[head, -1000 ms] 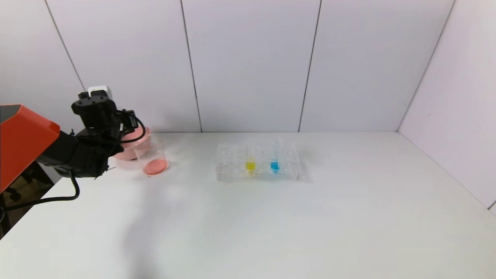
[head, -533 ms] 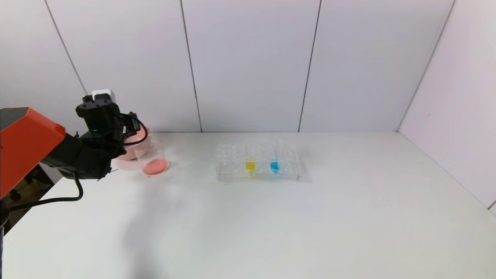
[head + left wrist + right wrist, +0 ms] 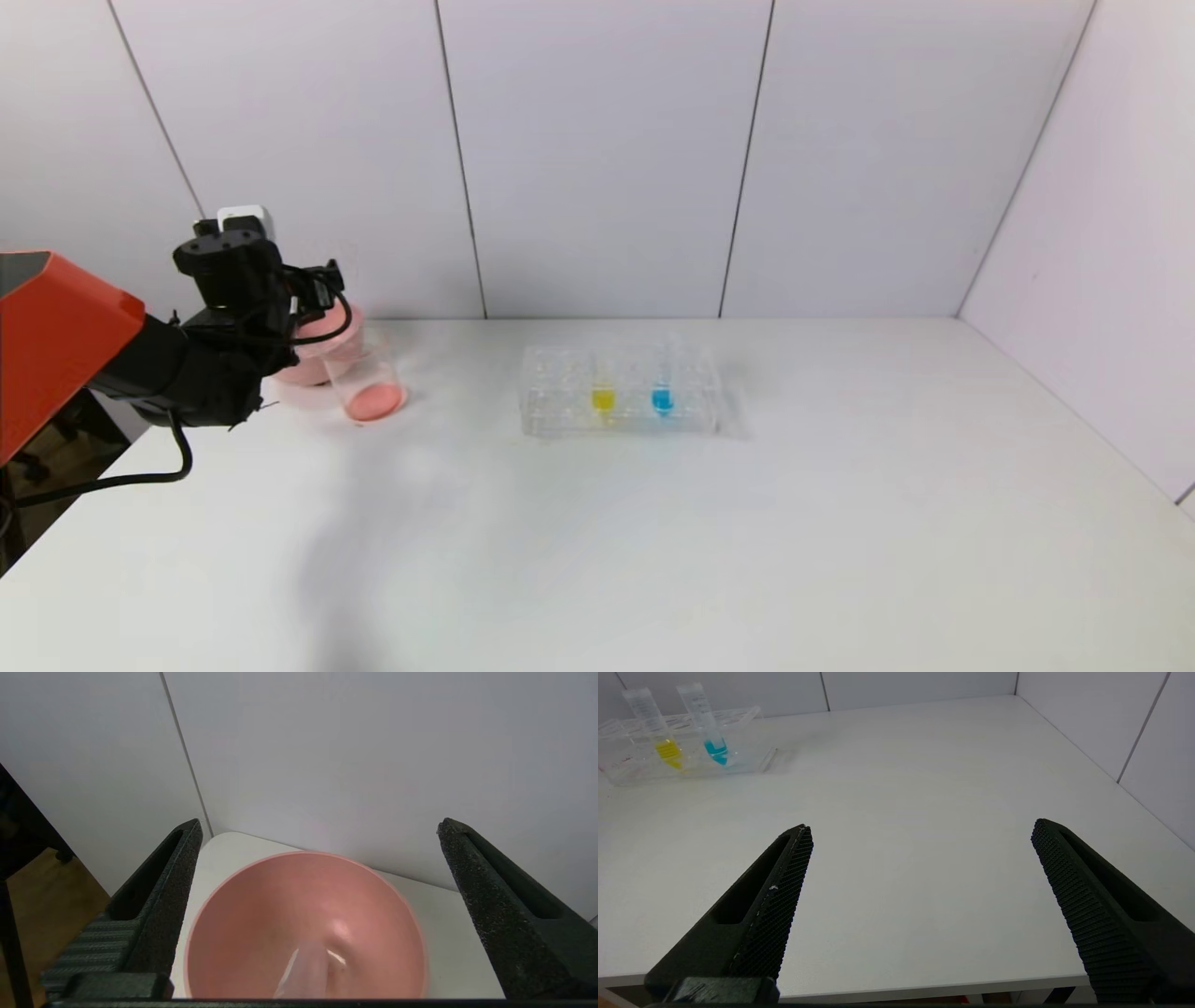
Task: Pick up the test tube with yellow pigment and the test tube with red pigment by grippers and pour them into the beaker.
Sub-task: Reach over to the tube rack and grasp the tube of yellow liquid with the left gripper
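The test tube with yellow pigment [image 3: 603, 389] stands in a clear rack [image 3: 560, 411] at the table's middle, and it also shows in the right wrist view [image 3: 658, 730]. The beaker [image 3: 365, 377] stands left of the rack with red-pink liquid in its bottom. My left gripper [image 3: 313, 303] is open and empty above a pink bowl [image 3: 243, 914] behind the beaker. A blurred clear tube [image 3: 303, 970] lies inside that bowl, and I see no liquid in it. My right gripper [image 3: 920, 830] is open and empty over the table's front edge, out of the head view.
A blue-liquid tube [image 3: 663, 389] stands in the rack beside the yellow one. The pink bowl [image 3: 327, 350] sits at the table's back left corner, against the wall. Bare white table [image 3: 747, 541] spreads in front and to the right.
My left gripper dipped slightly toward the bowl half a second ago and has come back up. The rack, the tubes and the beaker have not moved.
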